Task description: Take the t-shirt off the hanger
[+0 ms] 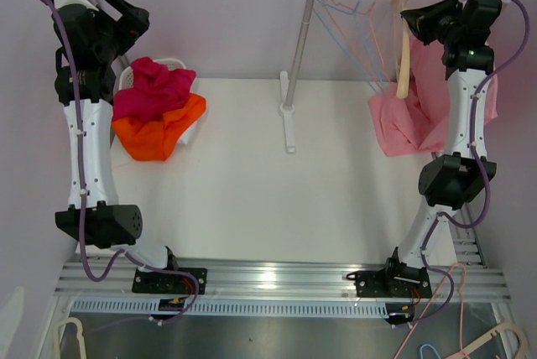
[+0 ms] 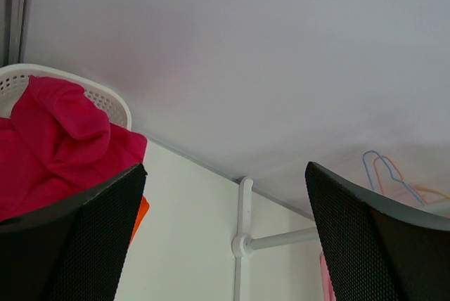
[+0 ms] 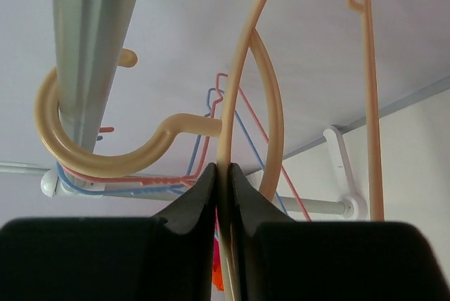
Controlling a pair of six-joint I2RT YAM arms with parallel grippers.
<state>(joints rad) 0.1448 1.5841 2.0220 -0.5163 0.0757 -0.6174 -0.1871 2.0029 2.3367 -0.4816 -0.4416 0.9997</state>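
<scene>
right gripper (image 3: pixel 223 171): jaws pinching cream plastic hanger (image 3: pixel 242 69), which hooks over grey metal rail (image 3: pixel 91 41)
pink t-shirt (image 1: pixel 401 120): hangs from another hanger, far right, lower part bunched
left gripper (image 2: pixel 225 174): jaws spread wide, holding nothing, above white mesh basket (image 2: pixel 105 97)
basket contents: magenta cloth (image 2: pixel 56 139), orange cloth (image 1: pixel 155 137)

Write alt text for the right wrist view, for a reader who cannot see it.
The right gripper is shut on a beige plastic hanger, whose hook hangs over a grey rail. Thin blue and pink hangers hang on the same rail behind it.
</scene>
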